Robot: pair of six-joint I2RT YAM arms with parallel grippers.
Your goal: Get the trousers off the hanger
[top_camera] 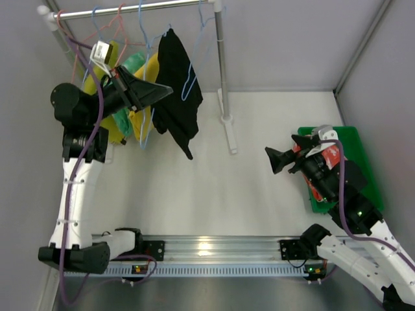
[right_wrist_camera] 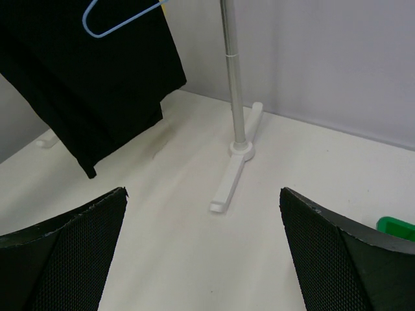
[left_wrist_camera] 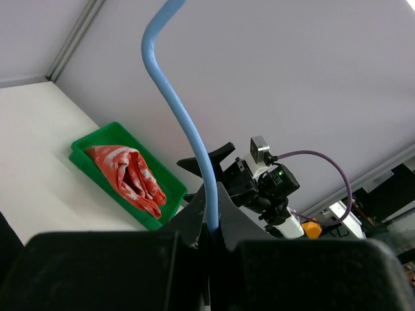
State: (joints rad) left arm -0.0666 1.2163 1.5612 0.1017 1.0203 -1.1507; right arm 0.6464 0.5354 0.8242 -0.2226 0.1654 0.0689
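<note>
Black trousers [top_camera: 176, 91] hang draped over the blue hanger [top_camera: 189, 78], right at the tip of my left gripper [top_camera: 162, 92]. In the left wrist view its fingers are pinched tight on the hanger's wire, but the cloth is cut out of that view. Yellow pairs [top_camera: 139, 113] sit behind that wrist, partly hidden by it. The red-orange trousers [left_wrist_camera: 130, 178] lie in the green tray [left_wrist_camera: 97, 137] beneath my right arm, which covers most of them from above. My right gripper [top_camera: 272, 161] hangs with its fingers spread wide, holding nothing. Bare table runs ahead of it to the rack post [right_wrist_camera: 233, 84].
</note>
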